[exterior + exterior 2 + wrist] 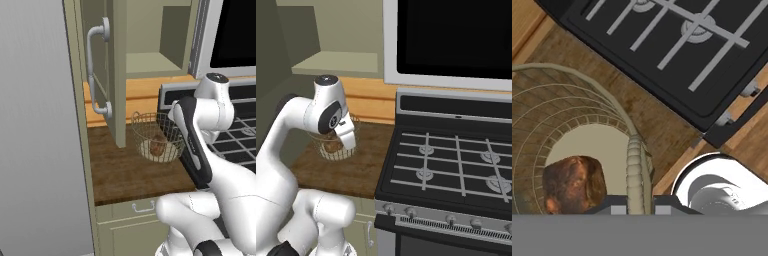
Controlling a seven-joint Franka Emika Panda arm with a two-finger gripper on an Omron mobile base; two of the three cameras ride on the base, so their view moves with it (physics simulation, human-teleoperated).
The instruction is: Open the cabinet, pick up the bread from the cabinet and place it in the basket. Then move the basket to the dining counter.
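Clamped tight on the basket (pixel 572 140) rim at its 3 o'clock edge, gripper (pixel 637 200) straddling the wire. Bread (pixel 574 182) sat inside at 9 o'clock from the fingertips, on the short worktop (pixel 125 175) beside the stove (pixel 456 165). Lift looked due next.

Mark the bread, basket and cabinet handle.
bread (pixel 574 184): hand view, middle of its crust.
basket (pixel 637 165): hand view, rim ring by the fingertips.
cabinet handle (pixel 90 75): left base view, middle of the bar.

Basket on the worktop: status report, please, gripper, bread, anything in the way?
Gripper shut on basket rim. Bread inside basket. Cabinet door open just left of basket; stove close on the right.
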